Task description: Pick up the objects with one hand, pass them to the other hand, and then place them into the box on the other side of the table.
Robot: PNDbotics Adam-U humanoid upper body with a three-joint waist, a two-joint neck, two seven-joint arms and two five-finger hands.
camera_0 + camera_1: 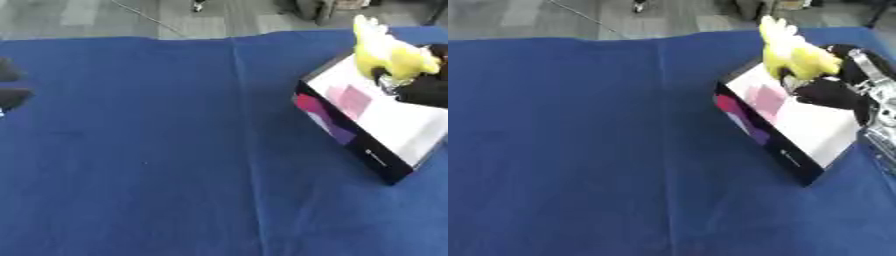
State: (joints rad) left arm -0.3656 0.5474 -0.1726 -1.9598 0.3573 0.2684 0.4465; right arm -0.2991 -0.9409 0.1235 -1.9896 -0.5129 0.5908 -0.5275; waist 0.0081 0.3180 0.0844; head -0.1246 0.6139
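A yellow toy point(796, 52) is held by the right hand point(831, 92) in the upper right of the frame, above the far end of the box point(807, 132). The hand's dark fingers are curled about the toy's lower part, and the toy's upper part stands up clear of the hand, toward the far edge of the table point(157, 150). The toy does not touch the box.

The box lies on the right side of the table, askew to its edges, with a white inside, a pink patch point(352, 100) on that white, and a black side wall marked with red and purple point(322, 116). The silver and black forearm point(877, 100) is seen entering from the right edge in the right eye view.

The left hand point(12, 92) is seen only as dark shapes at the left edge of the left eye view; its state cannot be told. The table is covered by a blue cloth with a crease point(249, 150) running down the middle.
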